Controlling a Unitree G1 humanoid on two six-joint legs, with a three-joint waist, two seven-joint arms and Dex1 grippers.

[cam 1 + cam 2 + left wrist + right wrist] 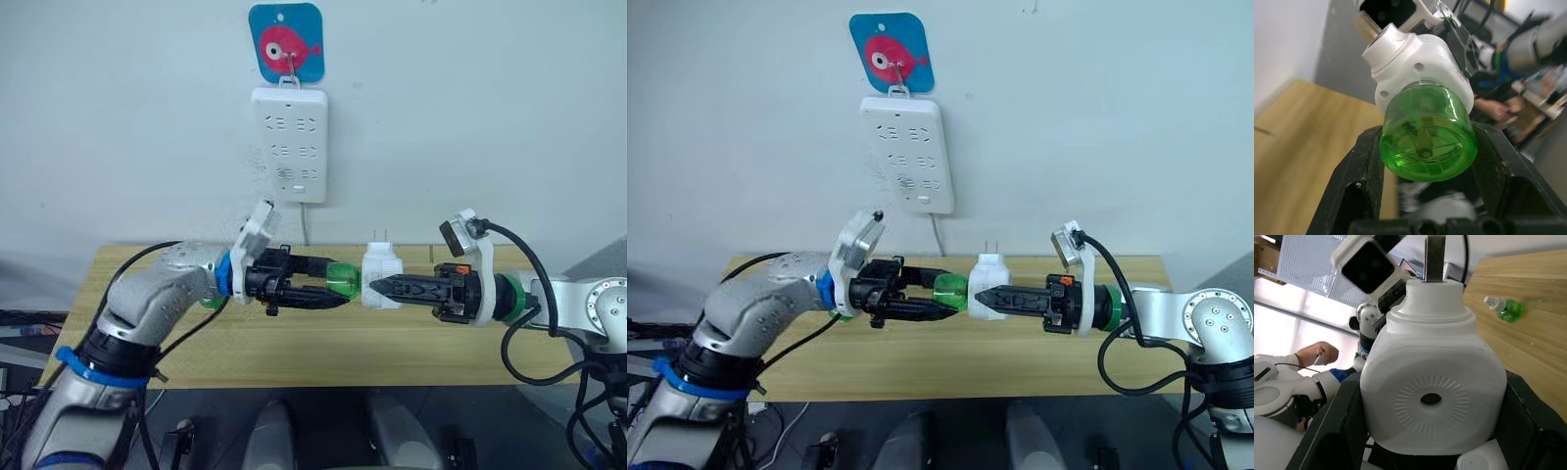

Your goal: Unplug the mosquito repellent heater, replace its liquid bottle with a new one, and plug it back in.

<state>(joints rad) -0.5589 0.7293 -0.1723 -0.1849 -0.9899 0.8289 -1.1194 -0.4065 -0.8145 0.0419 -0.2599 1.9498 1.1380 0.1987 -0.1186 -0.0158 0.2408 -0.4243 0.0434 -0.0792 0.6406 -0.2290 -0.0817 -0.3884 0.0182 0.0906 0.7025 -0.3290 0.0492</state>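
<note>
Right jaws clamp heater; left jaws seemingly grip its bottle.

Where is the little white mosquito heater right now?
The mosquito repellent heater is held above the wooden table, below the wall power strip, between the right gripper and the left gripper clamping its green bottle.

Heater between pincers above table; bottle on its left.

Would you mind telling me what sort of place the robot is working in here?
Probably an indoor lab or workshop test bench: a plain wooden table against a bare white wall, a power strip hung from a fish-shaped hook, and a person's hand at cluttered shelving behind.
</note>
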